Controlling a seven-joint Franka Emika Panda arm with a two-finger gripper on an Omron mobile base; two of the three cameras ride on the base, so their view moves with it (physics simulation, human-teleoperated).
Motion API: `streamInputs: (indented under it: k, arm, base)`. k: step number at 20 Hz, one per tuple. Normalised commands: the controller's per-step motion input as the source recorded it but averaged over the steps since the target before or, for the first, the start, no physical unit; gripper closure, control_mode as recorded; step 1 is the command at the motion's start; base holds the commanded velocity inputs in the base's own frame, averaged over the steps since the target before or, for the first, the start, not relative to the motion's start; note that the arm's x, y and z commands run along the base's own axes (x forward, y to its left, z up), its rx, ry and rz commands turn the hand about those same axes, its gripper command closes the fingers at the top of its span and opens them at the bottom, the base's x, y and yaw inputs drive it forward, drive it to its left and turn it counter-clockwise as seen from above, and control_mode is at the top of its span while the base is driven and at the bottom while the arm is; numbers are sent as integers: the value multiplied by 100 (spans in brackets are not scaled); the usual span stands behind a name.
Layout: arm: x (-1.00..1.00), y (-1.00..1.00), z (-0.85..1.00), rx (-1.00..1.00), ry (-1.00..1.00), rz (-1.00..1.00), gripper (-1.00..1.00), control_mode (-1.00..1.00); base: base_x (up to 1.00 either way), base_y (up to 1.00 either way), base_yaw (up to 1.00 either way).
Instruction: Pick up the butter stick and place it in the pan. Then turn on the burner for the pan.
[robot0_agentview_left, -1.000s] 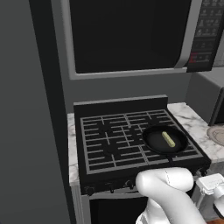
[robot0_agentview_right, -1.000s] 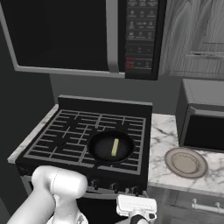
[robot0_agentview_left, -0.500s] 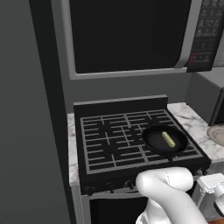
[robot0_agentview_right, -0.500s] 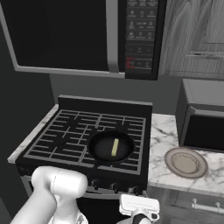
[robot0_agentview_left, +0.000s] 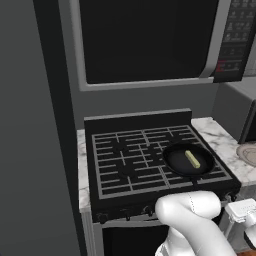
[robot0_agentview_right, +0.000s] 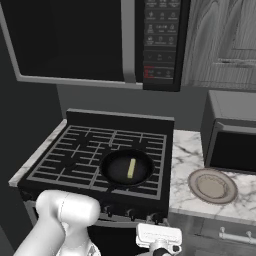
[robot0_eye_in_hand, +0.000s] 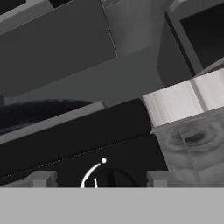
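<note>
Since the small pale yellow-green butter stick (robot0_agentview_right: 131, 168) already lies inside the round black frying pan (robot0_agentview_right: 116, 171), the part I think is left is turning on the burner under that pan. The pan sits on the front right grate of the black stove (robot0_agentview_left: 130, 165), and the stick lies flat near the middle of it, with its long side running from the front of the pan toward the back.

In the hand view, a round black stove knob (robot0_eye_in_hand: 107, 179) with a thin white curved mark beside it sits right between the two grey fingertips (robot0_eye_in_hand: 42, 179) of the gripper (robot0_eye_in_hand: 100, 180). One fingertip stands on each side of the knob, so the knob is straight ahead of the hand and very close. This looks like the knob below the pan, but I cannot be sure.

The fingers are spread apart, wider than the knob. I cannot tell if they touch it yet. They hold nothing else. To turn the knob, I think the fingers need to squeeze in on it and then twist.
</note>
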Motion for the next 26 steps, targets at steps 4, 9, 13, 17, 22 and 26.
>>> streamInputs:
  k: [4, 9, 13, 17, 22, 26]
  arm:
    - [0, 0, -11, 0, -3, 0, -100, -100]
    - [0, 0, -12, 0, -1, 0, -100, -100]
    - [0, 0, 0, 0, 0, 0, -100, -100]
    - [0, 4, 0, 0, 0, 0, -100, -100]
    - [1, 12, 0, 0, 0, 0, 100, -100]
    - [2, 9, 0, 0, 0, 0, 100, -100]
  base:
    - [0, 0, 0]
    - [0, 0, 0]
    - [0, 0, 0]
    - [0, 0, 0]
    - [0, 0, 0]
    - [0, 0, 0]
